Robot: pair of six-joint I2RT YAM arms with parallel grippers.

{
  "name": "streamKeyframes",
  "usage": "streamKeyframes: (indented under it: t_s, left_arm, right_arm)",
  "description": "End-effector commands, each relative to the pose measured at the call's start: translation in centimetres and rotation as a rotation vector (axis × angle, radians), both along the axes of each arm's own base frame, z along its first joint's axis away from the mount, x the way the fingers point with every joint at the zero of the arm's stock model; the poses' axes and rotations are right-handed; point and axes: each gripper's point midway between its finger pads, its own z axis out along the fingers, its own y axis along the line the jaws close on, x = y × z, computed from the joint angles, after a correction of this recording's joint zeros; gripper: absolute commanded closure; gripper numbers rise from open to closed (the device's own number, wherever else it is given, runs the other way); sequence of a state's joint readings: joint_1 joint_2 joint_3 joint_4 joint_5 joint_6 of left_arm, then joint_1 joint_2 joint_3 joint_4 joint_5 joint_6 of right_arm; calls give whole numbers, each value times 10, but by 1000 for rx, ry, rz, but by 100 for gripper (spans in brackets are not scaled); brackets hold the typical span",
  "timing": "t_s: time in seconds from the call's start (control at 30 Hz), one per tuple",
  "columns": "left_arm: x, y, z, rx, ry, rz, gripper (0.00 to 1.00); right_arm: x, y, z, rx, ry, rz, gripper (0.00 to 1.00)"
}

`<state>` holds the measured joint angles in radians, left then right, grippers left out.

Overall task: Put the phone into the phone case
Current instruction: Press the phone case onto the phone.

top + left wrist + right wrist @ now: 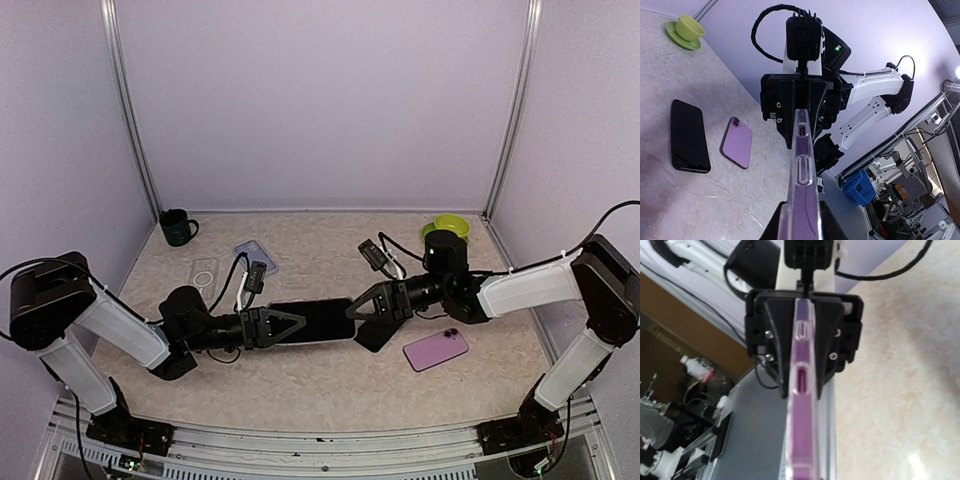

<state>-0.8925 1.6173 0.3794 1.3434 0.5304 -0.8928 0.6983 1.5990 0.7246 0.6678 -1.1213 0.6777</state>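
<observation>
A dark-screened phone (318,322) is held tilted above the table's middle between both grippers. Edge-on, in the left wrist view (805,190) and the right wrist view (803,430), it shows a purple body inside a clear case. My left gripper (283,325) is slightly open around its left end; its fingers (771,227) flank the case. My right gripper (366,303) is shut on the right end. It faces the left camera (802,112), and the left gripper (805,340) faces the right camera.
A black phone (688,136) and a purple phone (436,349), back up, lie under and beside the right arm. Two clear cases (205,272) (255,257) lie back left. A dark mug (178,227) stands far left, a green cup on a saucer (450,227) far right.
</observation>
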Motion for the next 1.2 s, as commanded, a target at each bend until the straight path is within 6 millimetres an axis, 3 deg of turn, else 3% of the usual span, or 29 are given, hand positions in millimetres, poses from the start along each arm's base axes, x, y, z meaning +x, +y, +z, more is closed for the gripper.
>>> streamKeyframes:
  t_s: [0.0, 0.27, 0.6, 0.97, 1.17]
  left_arm:
    - [4, 4, 12, -52, -37, 21, 80]
    - [8, 5, 8, -54, -26, 23, 79]
    - [13, 8, 5, -43, -15, 51, 100]
    - [16, 10, 8, -49, -13, 76, 100]
    - [16, 14, 13, -61, -20, 91, 100]
  right_arm:
    - [18, 8, 0, -48, -36, -96, 100]
    - [24, 8, -1, -67, -35, -128, 100]
    - [25, 4, 3, -66, -48, -137, 100]
    - [24, -1, 1, -64, -43, -138, 100]
    - [20, -2, 3, -53, -43, -113, 75]
